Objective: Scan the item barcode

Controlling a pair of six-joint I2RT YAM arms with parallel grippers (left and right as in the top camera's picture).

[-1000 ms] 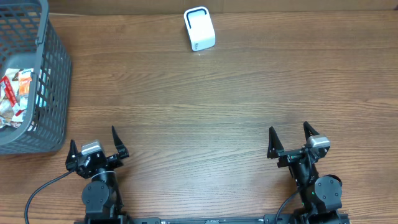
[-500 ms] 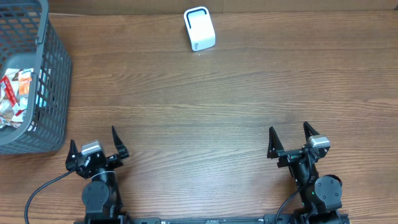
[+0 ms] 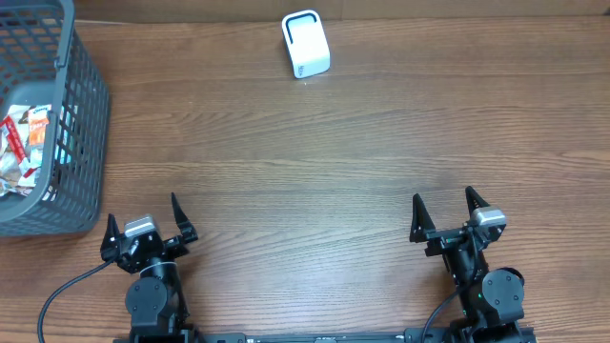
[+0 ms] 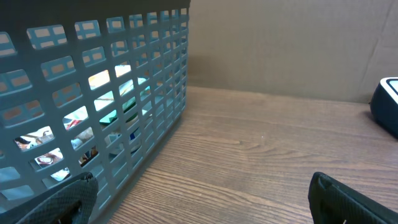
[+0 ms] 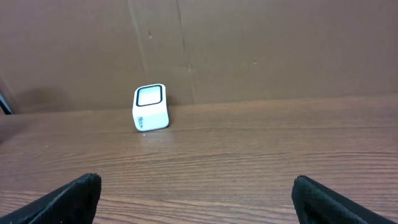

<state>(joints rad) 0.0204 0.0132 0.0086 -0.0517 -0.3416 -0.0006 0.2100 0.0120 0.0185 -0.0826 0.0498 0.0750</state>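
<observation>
Sitting at near edge of bench (image 3: 305, 152): left tool (image 3: 144, 213) & right tool (image 3: 442, 197), well apart, both w/ jaws spread wide, nothing gripped. Far-left corner: grey mesh basket (image 3: 88, 114) w/ packets (image 3: 21, 145) inside, i.e. the items to scan; barcodes too small to make out. Far edge, approx centre: white scanner (image 3: 306, 44), upright, well apart from basket. From left wrist: basket wall close on left. From right wrist: scanner ahead, left of centre, against brown board (image 5: 249, 50).

Basket (image 3: 88, 124) cut off left; packets (image 3: 21, 151) inside partly hidden.
</observation>
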